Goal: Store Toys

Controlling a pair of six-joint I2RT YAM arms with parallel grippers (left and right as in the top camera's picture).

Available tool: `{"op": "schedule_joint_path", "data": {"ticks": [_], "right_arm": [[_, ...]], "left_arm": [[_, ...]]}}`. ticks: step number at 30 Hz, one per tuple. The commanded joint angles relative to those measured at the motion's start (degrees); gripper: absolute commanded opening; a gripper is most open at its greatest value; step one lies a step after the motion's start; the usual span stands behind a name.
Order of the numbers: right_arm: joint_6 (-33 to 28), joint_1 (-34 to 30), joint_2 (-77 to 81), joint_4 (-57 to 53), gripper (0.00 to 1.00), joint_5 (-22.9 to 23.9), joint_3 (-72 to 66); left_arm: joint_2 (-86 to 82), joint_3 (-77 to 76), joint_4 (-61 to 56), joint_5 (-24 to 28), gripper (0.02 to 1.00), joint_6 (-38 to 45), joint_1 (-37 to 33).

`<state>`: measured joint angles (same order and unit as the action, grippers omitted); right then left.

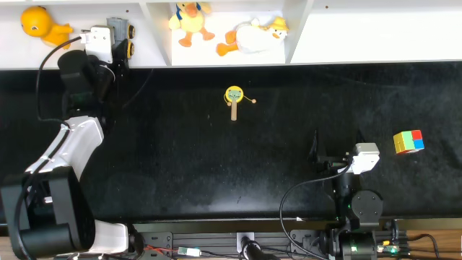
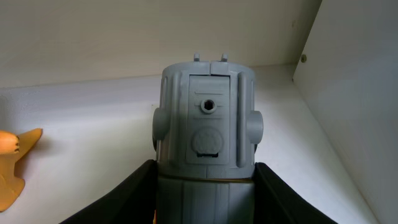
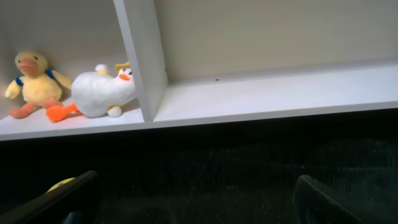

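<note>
Grey toy car point(image 2: 208, 118) clamped in left gripper point(image 2: 205, 186), inside shelf compartment point(image 2: 93, 112), right gripper point(image 3: 199, 205) apart

No word, number or sign is legible — neither on the grey toy car point(image 2: 208, 124) nor on the colour cube point(image 1: 408, 141).

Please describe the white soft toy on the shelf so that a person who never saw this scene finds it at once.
Along the far edge of the black table runs a white shelf; look in its middle compartment, which holds two plush birds. The white plush duck lies down at the right of the sitting yellow plush duck, and alone has a white body.
</note>
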<state>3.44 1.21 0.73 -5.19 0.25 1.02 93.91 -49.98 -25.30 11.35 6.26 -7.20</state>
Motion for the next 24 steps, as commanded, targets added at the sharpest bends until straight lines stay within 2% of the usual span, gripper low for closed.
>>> {"op": "schedule_joint_path", "data": {"ticks": [1, 17, 19, 22, 24], "right_arm": [[0.42, -0.13, -0.52, 0.31, 0.996, -0.04, -0.55], [0.42, -0.13, -0.52, 0.31, 0.996, -0.04, -0.55], [0.42, -0.13, -0.52, 0.31, 0.996, -0.04, -0.55], [0.42, -0.13, -0.52, 0.31, 0.996, -0.04, -0.55], [0.42, -0.13, -0.52, 0.31, 0.993, -0.04, -0.55]], "left_arm": [[0.52, -2.03, -0.55, 0.59, 0.226, -0.55, 0.2], [3.21, -2.03, -1.57, 0.59, 0.248, -0.57, 0.2], [3.21, -2.03, -1.66, 0.59, 0.343, -0.55, 0.2], [3.21, -2.03, -1.7, 0.57, 0.606, -0.55, 0.2], [3.21, -2.03, -1.9, 0.59, 0.722, -0.55, 0.2]]}}
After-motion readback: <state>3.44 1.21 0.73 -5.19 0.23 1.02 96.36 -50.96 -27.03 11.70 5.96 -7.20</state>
